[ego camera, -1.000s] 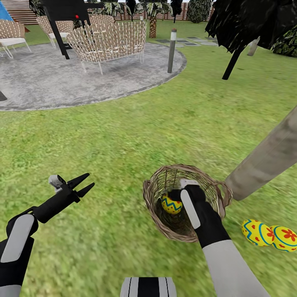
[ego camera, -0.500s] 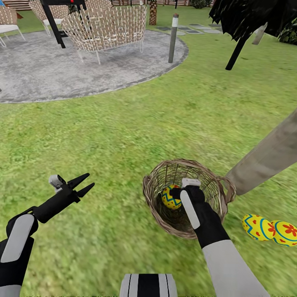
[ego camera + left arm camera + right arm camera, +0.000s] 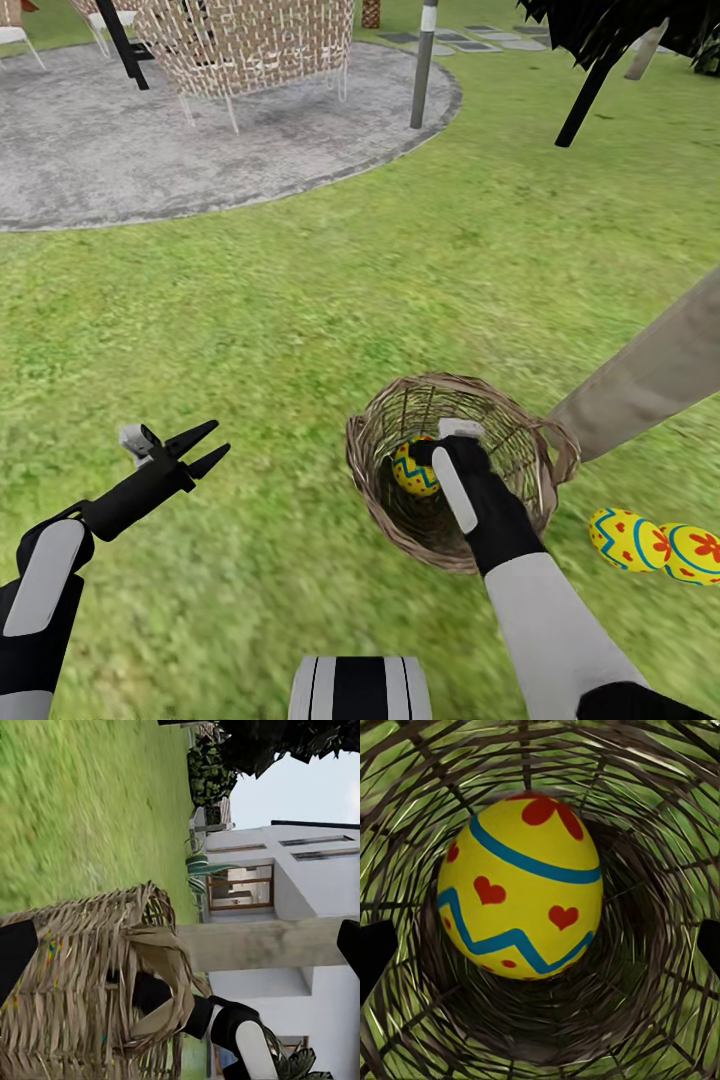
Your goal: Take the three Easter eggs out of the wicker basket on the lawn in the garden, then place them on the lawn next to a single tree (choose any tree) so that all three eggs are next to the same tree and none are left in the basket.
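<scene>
In the head view, the wicker basket (image 3: 455, 470) sits on the lawn (image 3: 300, 330) in the lower middle of the picture. It is round and brown, made of thin woven sticks with gaps you can see through, and it has a thick twisted rim. One Easter egg (image 3: 414, 470) lies inside it, on the left side. The egg is yellow with a blue zigzag line. In the right wrist view the same egg (image 3: 520, 886) looks big and sits in the middle of the basket's woven walls (image 3: 652, 817). It has red hearts, a red flower shape on top, a blue band and a blue zigzag. The right gripper (image 3: 432, 455) reaches down into the basket, right beside the egg. In the right wrist view its dark finger tips sit far apart at the two side edges, so it is open and holds nothing. Two more eggs (image 3: 656, 545) lie touching each other on the grass at the lower right of the head view, close to the tree trunk (image 3: 650, 380), which is pale grey and slants up to the right edge. The left gripper (image 3: 205, 448) hangs over the grass at the lower left with its two black fingers spread open and empty. A grey gravel patio (image 3: 200, 140) with a woven chair (image 3: 240, 45) fills the upper left.
</scene>
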`<state>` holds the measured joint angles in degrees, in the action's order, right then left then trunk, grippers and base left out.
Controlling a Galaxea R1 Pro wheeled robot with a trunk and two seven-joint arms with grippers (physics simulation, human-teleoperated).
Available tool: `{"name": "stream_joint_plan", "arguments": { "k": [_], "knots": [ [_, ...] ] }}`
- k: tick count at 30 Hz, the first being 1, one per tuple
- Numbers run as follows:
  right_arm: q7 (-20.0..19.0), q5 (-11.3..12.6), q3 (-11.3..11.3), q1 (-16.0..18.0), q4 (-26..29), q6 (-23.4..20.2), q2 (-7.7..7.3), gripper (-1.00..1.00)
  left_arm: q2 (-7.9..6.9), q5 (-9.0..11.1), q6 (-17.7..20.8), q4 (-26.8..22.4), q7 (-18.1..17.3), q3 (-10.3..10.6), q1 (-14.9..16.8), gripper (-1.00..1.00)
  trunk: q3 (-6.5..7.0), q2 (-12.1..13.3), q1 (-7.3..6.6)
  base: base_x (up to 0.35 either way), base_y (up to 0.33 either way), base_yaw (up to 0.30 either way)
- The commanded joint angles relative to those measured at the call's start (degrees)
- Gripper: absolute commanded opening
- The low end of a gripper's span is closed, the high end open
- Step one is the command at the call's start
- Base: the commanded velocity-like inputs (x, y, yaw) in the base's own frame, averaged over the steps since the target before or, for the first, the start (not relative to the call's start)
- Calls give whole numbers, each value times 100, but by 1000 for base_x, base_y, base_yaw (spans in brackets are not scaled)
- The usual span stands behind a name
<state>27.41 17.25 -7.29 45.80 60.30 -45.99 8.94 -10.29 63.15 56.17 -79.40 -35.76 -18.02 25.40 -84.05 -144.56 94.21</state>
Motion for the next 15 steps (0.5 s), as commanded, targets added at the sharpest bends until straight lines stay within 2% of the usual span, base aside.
{"name": "stream_joint_plan", "arguments": {
  "k": [1, 5, 15],
  "knots": [
    [-3, 0, 0, 62, -121, 81, -5, 100, 0, -1, 0, 1, 1, 0, 0, 100, 0, 0, 0, 0, 0, 0],
    [-7, -2, -1, 217, -400, 358, -29, 100, 1, -1, 0, 3, 5, 0, 0, 100, -22, -1, 3, 0, 0, 0],
    [-7, -19, 8, 254, -415, 406, -33, 100, 1, 4, -6, 3, 8, 0, 0, 100, -199, -12, 23, 0, 0, 0]
  ]
}}
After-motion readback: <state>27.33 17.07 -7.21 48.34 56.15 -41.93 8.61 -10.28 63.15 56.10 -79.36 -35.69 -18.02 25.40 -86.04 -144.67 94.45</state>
